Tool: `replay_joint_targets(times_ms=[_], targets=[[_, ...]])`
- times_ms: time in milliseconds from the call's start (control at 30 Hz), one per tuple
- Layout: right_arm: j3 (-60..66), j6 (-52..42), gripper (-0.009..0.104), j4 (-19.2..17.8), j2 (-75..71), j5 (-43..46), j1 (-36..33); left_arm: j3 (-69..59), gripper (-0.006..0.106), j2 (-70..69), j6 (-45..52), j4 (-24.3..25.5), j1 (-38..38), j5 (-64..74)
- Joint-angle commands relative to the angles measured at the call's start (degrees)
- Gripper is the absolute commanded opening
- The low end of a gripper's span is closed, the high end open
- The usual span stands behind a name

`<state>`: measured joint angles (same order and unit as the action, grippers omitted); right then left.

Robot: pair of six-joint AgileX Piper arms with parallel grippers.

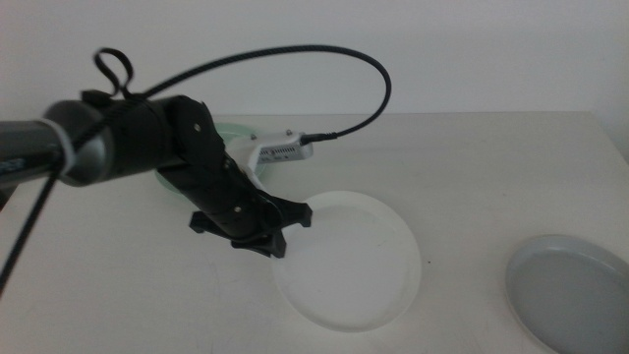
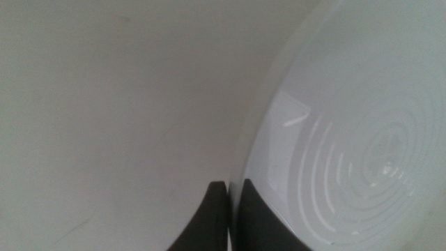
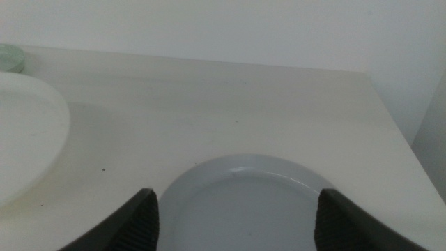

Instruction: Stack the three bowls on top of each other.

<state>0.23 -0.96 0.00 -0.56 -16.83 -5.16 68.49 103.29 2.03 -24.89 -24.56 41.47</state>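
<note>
Bare tabletop point(image 1: 472, 167) lies open between the white bowl point(image 1: 359, 265) and the grey bowl point(image 1: 570, 295), which sit well apart. The left arm's pincer point(image 1: 280, 224) reaches over the white bowl's near-left rim and blocks most of the green bowl point(image 1: 236, 133) behind it.

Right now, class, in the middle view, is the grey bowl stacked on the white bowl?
No. The grey bowl sits apart on the table, right of the white bowl.

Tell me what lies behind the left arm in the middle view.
The mint green bowl sits behind the left arm, only slivers of its rim showing. The left gripper pinches the white bowl's rim. Most of the green bowl, and anything in it, is covered.
</note>
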Motion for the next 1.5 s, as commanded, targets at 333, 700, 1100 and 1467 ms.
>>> replay_joint_targets(times_ms=[333,700,1100,1467], targets=[[-1.63,-0.7,0.057,-0.52,-1.52,4.39,0.4,1.62,0.004,3.92,-0.65,-5.17,-0.79,-5.92],[-1.63,-0.7,0.057,-0.52,-1.52,4.39,0.4,1.62,0.09,3.43,1.24,-5.16,-0.56,-3.22],[-1.63,-0.7,0.057,-0.52,-1.52,4.39,0.4,8.42,0.105,-7.78,-3.27,6.61,4.9,5.2],[-1.63,-0.7,0.057,-0.52,-1.52,4.39,0.4,9.43,0.105,-12.06,-16.11,28.98,12.74,-5.82]])
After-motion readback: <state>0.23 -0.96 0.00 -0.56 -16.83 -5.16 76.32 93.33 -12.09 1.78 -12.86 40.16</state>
